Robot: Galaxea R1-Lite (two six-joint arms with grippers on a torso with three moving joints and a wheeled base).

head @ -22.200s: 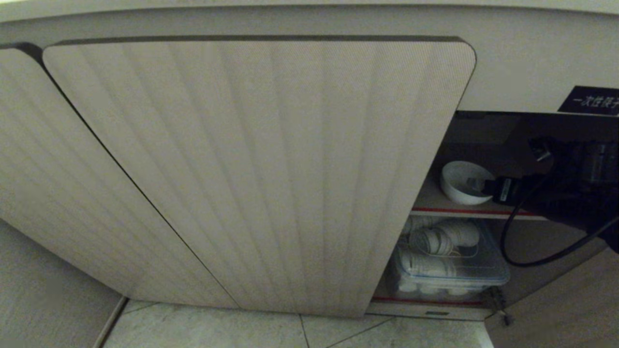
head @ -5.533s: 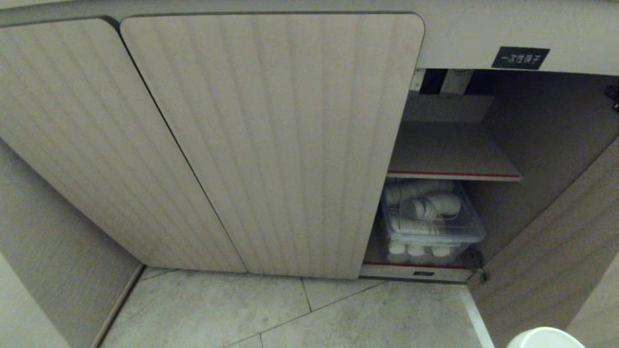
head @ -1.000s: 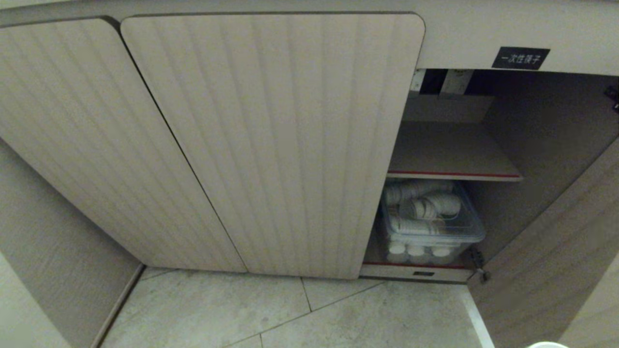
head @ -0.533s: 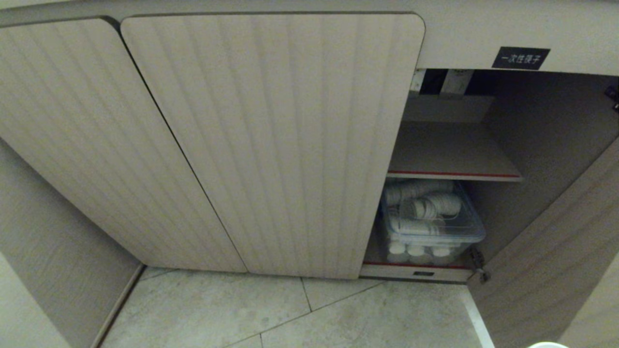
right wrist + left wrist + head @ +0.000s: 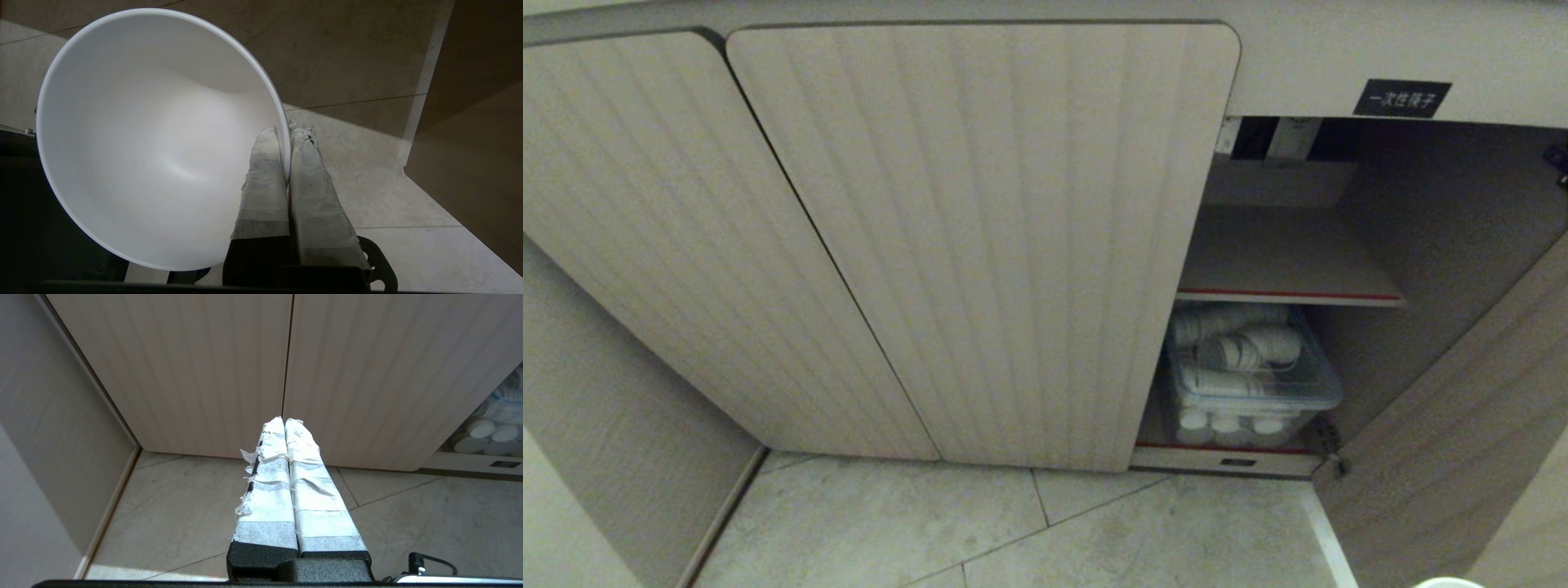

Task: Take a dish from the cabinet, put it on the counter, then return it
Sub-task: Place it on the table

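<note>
Right claw (image 5: 284, 130) pinches the rim of the dish (image 5: 155, 139), one finger inside and one outside, held well above the floor before the open cabinet (image 5: 1290, 253). Left claw (image 5: 284, 421) hangs closed and empty, farther from the dish.

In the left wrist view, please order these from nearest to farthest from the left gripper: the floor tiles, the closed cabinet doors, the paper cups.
1. Floor tiles: directly under the left gripper.
2. Closed cabinet doors: straight ahead of its tips.
3. Paper cups: far off to one side, inside the open compartment.
</note>
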